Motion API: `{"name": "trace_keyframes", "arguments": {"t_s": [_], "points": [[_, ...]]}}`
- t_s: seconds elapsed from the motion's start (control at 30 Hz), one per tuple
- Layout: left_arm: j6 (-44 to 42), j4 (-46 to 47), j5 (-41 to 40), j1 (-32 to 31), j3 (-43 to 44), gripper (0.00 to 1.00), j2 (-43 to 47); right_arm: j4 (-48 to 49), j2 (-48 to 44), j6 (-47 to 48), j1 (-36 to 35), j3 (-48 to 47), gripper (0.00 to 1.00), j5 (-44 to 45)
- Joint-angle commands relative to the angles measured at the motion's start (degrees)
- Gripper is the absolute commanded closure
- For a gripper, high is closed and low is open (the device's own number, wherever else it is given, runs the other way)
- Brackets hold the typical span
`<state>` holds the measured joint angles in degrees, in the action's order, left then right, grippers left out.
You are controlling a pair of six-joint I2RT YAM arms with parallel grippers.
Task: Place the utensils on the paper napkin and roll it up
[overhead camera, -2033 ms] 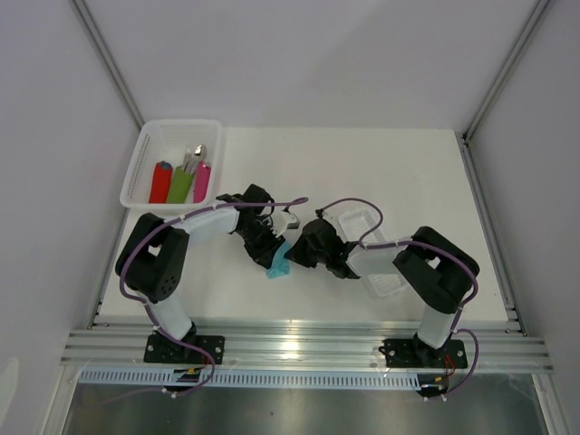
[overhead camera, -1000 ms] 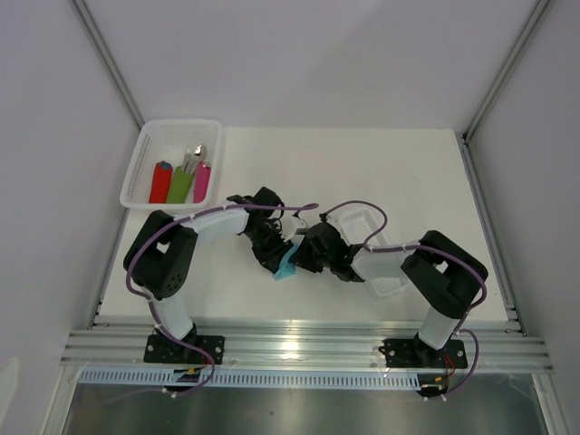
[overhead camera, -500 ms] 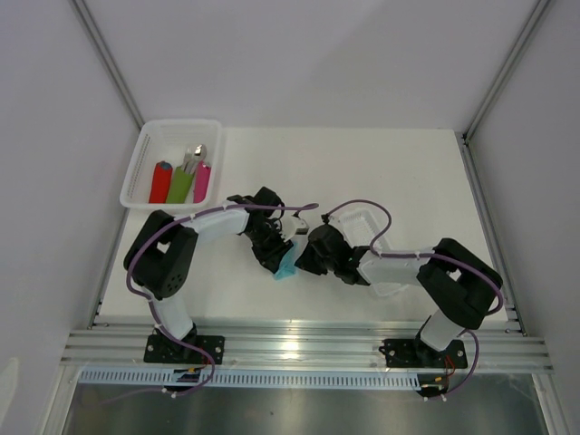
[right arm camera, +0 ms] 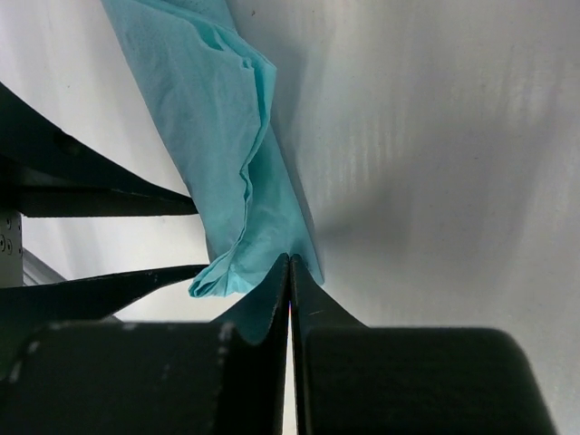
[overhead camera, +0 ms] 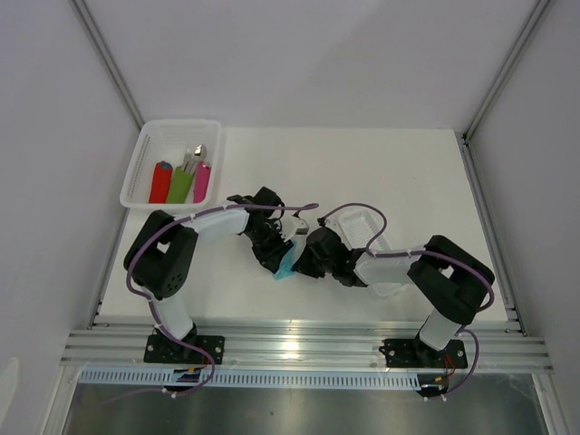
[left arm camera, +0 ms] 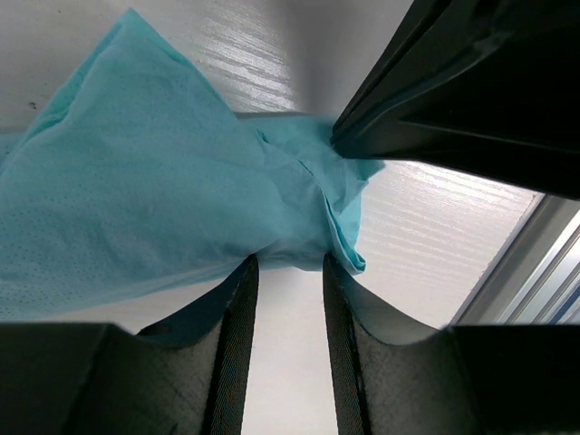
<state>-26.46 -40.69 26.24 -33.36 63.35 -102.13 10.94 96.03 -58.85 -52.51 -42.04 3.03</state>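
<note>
Rolling is, I judge, the step in hand, and it is nearly done. On the table (overhead camera: 408,172), near its front edge and between my two grippers, the napkin (overhead camera: 287,265) lies as a loose roll. My left gripper (left arm camera: 288,267) has its jaws partly apart, with bare table between them and the tips at the roll's edge. My right gripper (right arm camera: 290,265) is closed, its tip touching the roll; whether paper is caught inside I cannot tell. Utensils are visible in the white basket at the far left; whether any are wrapped inside the roll I cannot tell. To do it well, I should press evenly from both sides, so that the loose flap (right arm camera: 227,267) does not spring open. The roll's long axis runs far to near, and the near end leans to my left.
</note>
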Motion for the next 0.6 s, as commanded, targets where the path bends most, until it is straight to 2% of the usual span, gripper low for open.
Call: {"name": "trace_keyframes", "arguments": {"t_s": [0.0, 0.13, 0.57], "points": [[0.1, 0.3, 2.3, -0.6, 2.0, 0.62, -0.1, 3.6, 1.8, -0.5, -0.7, -0.5, 1.0, -1.4], [0.2, 0.3, 2.9, -0.5, 2.2, 0.62, -0.3, 5.8, 4.3, -1.4, -0.7, -0.7, 1.0, -4.1], [0.8, -1.1, 3.8, -1.7, 3.7, 0.62, -1.8, 4.6, 5.3, -1.5, -0.2, -0.7, 1.0, -4.1]]}}
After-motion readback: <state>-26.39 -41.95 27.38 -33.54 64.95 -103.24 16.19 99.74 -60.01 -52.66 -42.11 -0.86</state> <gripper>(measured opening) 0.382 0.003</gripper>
